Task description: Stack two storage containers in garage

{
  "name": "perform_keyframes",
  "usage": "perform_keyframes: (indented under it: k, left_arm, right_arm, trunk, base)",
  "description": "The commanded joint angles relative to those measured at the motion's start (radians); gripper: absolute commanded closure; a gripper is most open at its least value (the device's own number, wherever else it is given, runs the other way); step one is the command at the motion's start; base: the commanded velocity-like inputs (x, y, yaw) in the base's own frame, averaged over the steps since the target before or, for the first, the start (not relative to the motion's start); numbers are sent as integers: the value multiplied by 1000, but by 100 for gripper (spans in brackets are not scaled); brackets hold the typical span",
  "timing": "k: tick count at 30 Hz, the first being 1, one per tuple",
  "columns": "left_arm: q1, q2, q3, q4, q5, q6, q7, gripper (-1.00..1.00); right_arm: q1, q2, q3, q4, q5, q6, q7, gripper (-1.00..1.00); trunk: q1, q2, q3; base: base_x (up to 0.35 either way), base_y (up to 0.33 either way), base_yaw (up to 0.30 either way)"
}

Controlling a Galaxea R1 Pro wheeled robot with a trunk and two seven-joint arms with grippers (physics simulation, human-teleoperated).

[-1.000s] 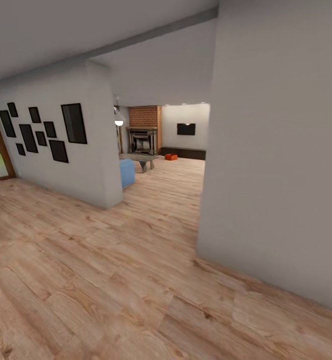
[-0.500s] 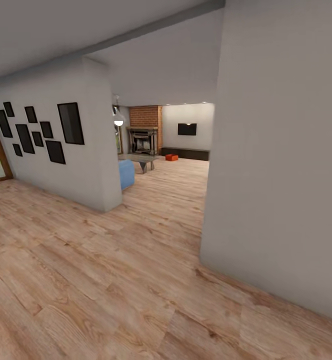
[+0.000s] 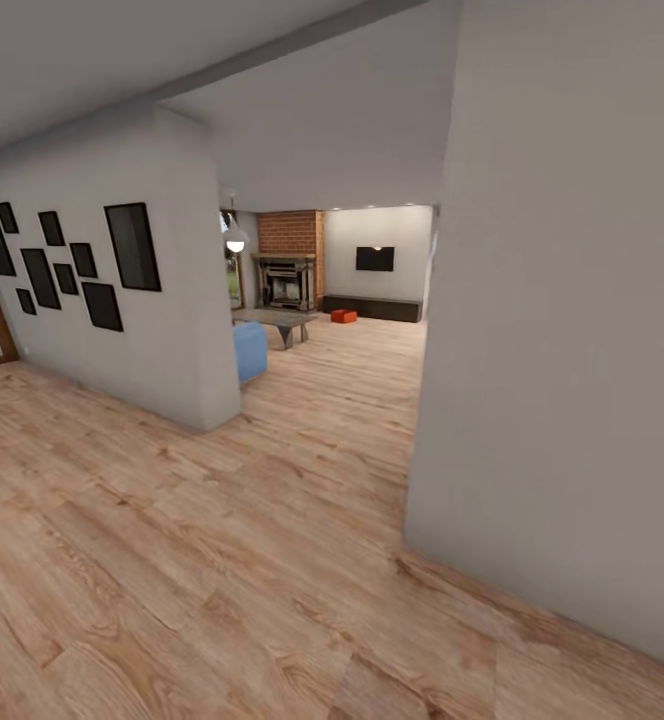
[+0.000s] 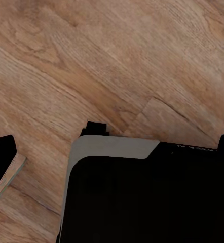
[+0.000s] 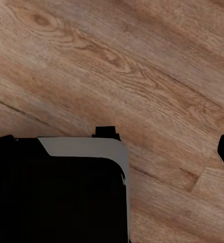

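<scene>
While the robot rolls over wood-plank floor [image 3: 222, 560], steer between the picture wall [image 3: 122, 290] and the grey wall [image 3: 562, 330], past the blue sofa [image 3: 251, 350]. One storage container [image 3: 343, 316] sits far off beside the brick fireplace [image 3: 290, 258], long axis seemingly crosswise. Whether either arm's jaws are open, I cannot tell.

Your left arm and right arm both hang low, wrist cameras facing down past the robot's black, grey-edged base [image 4: 142, 197]; finger positions can't be read.
</scene>
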Motion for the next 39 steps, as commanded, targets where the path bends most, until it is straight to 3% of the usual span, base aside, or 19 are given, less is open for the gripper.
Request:
perform_keyframes:
  k: [1,15,39]
  left_arm:
    - [-1,0,-6,1,8,-3,1,-100]
    - [-1,0,-6,1,9,-4,1,-100]
    - [-1,0,-6,1,9,-4,2,-100]
  right_arm:
    - [-1,0,0,3,-1,-6,-2,-100]
    - [-1,2,0,3,-2,-8,-2,-100]
    - [-2,-2,0,3,-5,-7,-2,-100]
  trunk:
    - [1,-1,-1]
    - [1,-1,-1]
    - [1,-1,-1]
  base:
    - [322,0,0]
    - [322,0,22]
    - [322,0,219]
